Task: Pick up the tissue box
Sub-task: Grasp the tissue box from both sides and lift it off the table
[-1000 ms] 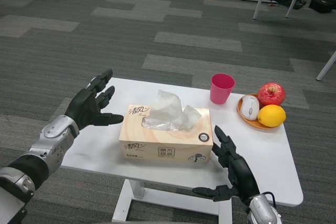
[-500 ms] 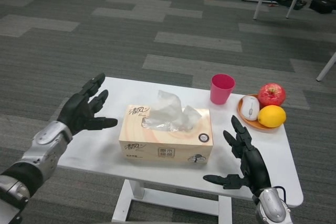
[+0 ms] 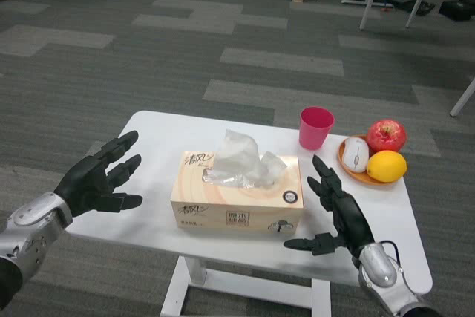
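Left hand and right hand fingers spread, empty, flanking tissue box, not touching

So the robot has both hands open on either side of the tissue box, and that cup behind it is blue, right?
Not quite: the cup is pink, not blue, as the head view shows. The rest holds: the left hand and right hand are open, one on each side of the tissue box.
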Robot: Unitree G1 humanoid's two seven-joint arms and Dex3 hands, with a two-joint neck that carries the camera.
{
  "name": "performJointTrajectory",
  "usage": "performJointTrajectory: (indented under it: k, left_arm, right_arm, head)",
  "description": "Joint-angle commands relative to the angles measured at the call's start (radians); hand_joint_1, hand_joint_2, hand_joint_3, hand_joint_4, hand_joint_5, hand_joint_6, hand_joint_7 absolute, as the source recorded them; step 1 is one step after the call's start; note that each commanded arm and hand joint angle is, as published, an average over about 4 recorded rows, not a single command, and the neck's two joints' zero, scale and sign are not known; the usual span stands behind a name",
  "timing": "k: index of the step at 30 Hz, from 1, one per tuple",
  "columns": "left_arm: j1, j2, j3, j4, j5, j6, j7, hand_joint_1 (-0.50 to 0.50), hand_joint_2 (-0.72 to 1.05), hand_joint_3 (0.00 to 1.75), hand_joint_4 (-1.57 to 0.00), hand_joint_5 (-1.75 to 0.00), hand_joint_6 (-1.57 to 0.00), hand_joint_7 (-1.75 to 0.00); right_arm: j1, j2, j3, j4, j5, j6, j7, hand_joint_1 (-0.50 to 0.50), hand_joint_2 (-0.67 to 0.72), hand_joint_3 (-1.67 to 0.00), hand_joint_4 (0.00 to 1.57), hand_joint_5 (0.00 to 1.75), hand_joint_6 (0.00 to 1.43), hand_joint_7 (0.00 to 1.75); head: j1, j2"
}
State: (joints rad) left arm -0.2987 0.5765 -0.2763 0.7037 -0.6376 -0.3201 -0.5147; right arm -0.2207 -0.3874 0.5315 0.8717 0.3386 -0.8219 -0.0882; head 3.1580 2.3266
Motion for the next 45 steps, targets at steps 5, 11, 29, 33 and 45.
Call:
performJointTrajectory:
  k: [5,11,29,33,45]
  left_arm:
    - [0.000,0.033,-0.040,-0.041,0.121,0.072,-0.030,0.50,1.05,0.50,0.00,0.00,0.00,-0.07]
    - [-0.050,0.006,-0.096,-0.026,0.171,0.075,-0.028,0.50,1.05,0.61,0.00,0.00,0.00,-0.07]
    - [-0.159,-0.122,-0.221,0.117,0.216,0.019,0.024,0.50,1.05,0.68,0.00,0.00,0.00,0.00]
    - [-0.164,-0.132,-0.235,0.126,0.200,0.032,0.028,0.50,1.05,0.63,0.00,0.00,0.00,0.00]
    - [-0.158,-0.109,-0.260,0.121,0.165,0.042,0.025,0.50,-0.21,0.00,0.00,-0.03,0.00,0.00]
  right_arm:
    - [-0.075,0.006,0.060,0.060,0.003,0.017,0.004,-0.21,-0.10,-0.32,0.05,0.10,0.00,0.07]
    - [-0.093,0.016,0.076,0.076,0.004,0.021,0.003,-0.21,-0.10,-0.28,0.09,0.10,0.00,0.07]
    - [-0.108,0.034,0.082,0.100,0.005,0.030,-0.003,-0.21,-0.10,-0.24,0.14,0.10,0.00,0.07]
    - [-0.108,0.036,0.084,0.102,0.005,0.032,-0.005,-0.21,-0.10,-0.24,0.16,0.10,0.00,0.07]
    - [-0.108,0.037,0.084,0.102,0.004,0.031,-0.005,-0.21,-0.10,-0.24,0.17,0.10,0.00,0.07]
  head:
    - [0.005,-0.001]
    - [0.006,-0.002]
    - [-0.005,-0.008]
    - [-0.007,-0.012]
    - [0.003,-0.012]
